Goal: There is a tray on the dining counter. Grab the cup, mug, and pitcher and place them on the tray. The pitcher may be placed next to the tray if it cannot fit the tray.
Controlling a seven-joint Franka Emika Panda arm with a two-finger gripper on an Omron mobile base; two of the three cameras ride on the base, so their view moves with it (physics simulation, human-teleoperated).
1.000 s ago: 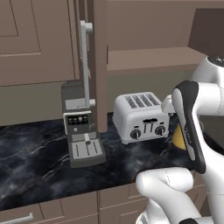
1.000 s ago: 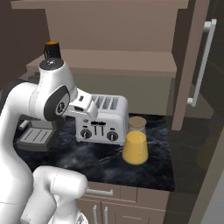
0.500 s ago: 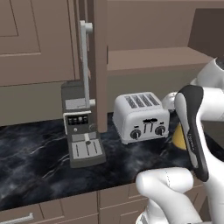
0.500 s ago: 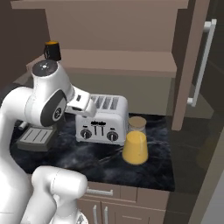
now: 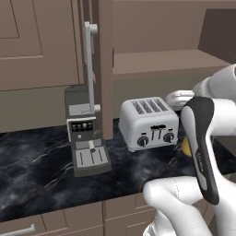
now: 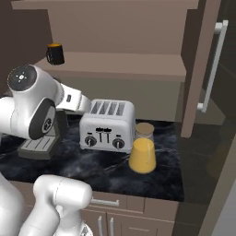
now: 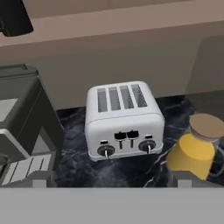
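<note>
The robot is just starting: nothing is on a tray yet.

The pitcher (image 6: 142, 150) with orange juice and a tan lid stands on the black marble counter (image 6: 92, 168), just beside the toaster (image 6: 107, 125), on the side away from the coffee machine (image 5: 86, 131). The black mug (image 6: 55, 53) with the orange inside sits on the shelf (image 6: 124, 73) above the toaster, off to the coffee machine side. All the grabbing looks like it is left to do. The gripper (image 7: 111, 183) is wide open and holds nothing. It touches nothing and looks at the toaster from a little way back, with the pitcher near one fingertip (image 7: 188, 178).
</note>
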